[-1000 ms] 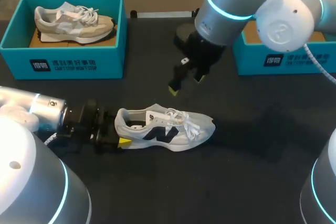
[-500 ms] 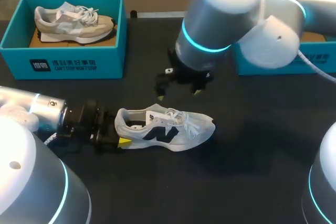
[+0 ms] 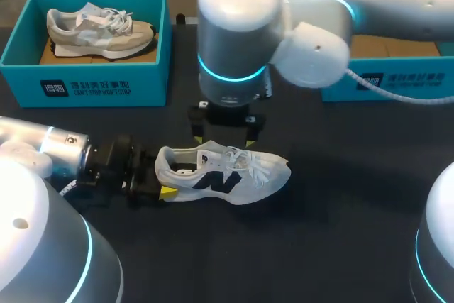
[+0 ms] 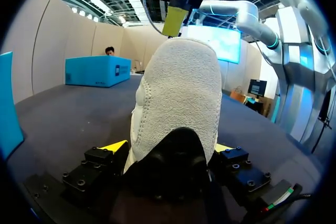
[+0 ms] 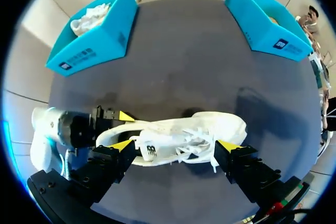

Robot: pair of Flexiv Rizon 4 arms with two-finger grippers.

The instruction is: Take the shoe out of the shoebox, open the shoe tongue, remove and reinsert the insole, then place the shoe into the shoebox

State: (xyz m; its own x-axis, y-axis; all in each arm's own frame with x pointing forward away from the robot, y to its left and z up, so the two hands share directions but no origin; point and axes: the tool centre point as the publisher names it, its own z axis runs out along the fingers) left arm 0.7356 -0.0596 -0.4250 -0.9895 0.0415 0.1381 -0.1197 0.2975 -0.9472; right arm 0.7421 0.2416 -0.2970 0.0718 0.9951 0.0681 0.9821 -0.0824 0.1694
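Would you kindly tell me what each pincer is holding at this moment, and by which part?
The left pincer grips the white shoe by its heel. The right pincer, open above the shoe, holds nothing.

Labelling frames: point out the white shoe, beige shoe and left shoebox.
white shoe (image 3: 213, 181), head view, dark side logo
beige shoe (image 3: 99, 30), head view, midfoot upper
left shoebox (image 3: 106, 84), head view, front wall

White shoe (image 5: 185, 136) lies ahead of the right gripper (image 5: 176, 146), fingers (image 5: 122, 147) spread wide — left gripper (image 5: 119, 121) at its heel.
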